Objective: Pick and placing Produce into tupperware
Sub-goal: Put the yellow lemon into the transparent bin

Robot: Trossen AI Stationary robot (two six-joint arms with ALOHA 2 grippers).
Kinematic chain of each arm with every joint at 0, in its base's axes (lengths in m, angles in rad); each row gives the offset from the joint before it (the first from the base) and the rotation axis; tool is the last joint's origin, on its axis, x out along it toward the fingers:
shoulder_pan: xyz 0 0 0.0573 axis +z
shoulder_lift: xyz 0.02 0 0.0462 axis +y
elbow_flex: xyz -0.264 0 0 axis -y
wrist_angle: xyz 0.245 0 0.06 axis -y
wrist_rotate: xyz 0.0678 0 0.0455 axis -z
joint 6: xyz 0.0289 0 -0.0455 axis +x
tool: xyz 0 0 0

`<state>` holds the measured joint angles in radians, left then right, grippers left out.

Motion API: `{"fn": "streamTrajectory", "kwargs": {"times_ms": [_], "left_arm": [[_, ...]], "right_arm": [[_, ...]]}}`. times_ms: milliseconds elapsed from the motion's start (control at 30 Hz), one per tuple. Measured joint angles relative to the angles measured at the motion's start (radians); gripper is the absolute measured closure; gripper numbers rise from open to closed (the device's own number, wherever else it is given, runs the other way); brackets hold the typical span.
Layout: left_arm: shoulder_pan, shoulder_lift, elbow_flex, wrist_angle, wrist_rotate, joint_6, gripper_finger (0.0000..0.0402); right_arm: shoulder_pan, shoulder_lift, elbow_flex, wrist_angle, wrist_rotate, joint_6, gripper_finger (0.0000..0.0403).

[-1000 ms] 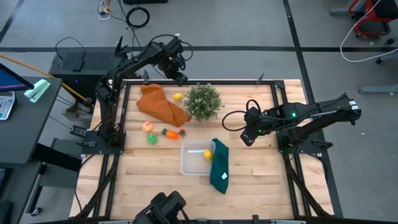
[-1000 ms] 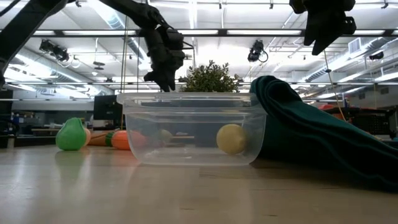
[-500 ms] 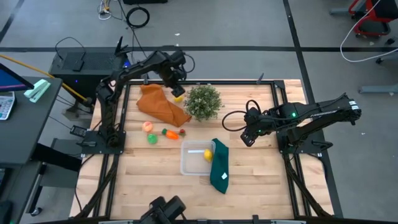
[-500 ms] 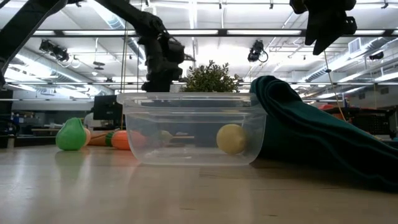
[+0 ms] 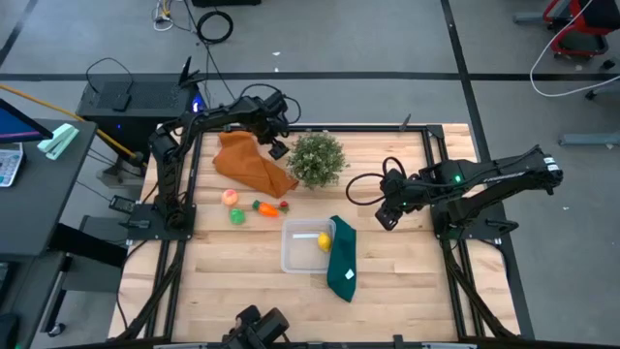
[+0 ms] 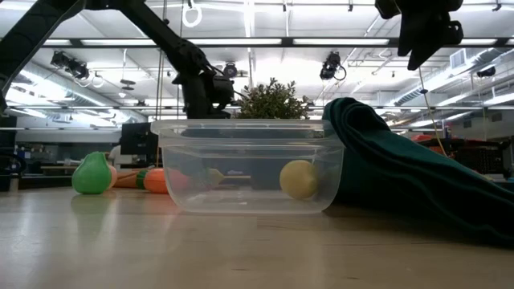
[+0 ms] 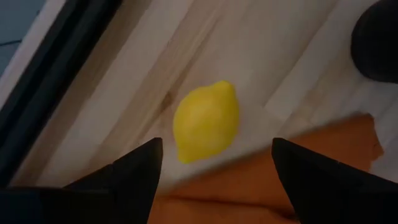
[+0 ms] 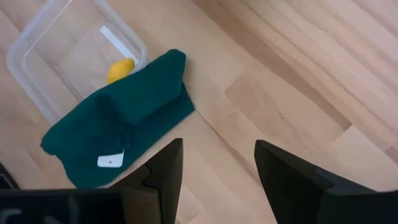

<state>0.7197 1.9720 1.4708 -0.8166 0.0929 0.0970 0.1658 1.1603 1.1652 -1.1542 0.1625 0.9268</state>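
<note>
Left arm over far lemon, view from above blocked.

From overhead the left gripper (image 5: 274,145) hides the lemon (image 7: 206,121) between potted plant (image 5: 317,158) and orange cloth (image 5: 250,163); fingers spread wide around it, untouched. Second lemon (image 5: 324,241) in tupperware (image 5: 295,252), green cloth (image 5: 343,257) draped over its rim. Right gripper (image 5: 386,215) to the right of the plant, parted, empty.

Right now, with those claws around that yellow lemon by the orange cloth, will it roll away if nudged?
Probably: the lemon is rounded and lies loose on bare wood beside the orange cloth. It looks smooth, so the open left gripper could squeeze it out. Its pointed ends may make it wobble.
</note>
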Motion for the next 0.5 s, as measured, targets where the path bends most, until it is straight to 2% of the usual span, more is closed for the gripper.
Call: {"fn": "streamTrajectory", "kwargs": {"times_ms": [300,500], "left_arm": [[0.000,0.005,-0.001,0.036,0.001,0.026,0.0055],[0.004,0.033,-0.001,0.067,0.010,0.046,0.0046]], "right_arm": [[0.000,0.000,0.000,0.005,-0.012,0.021,0.0238],[0.000,0.000,0.000,0.005,-0.014,0.031,0.0238]]}}
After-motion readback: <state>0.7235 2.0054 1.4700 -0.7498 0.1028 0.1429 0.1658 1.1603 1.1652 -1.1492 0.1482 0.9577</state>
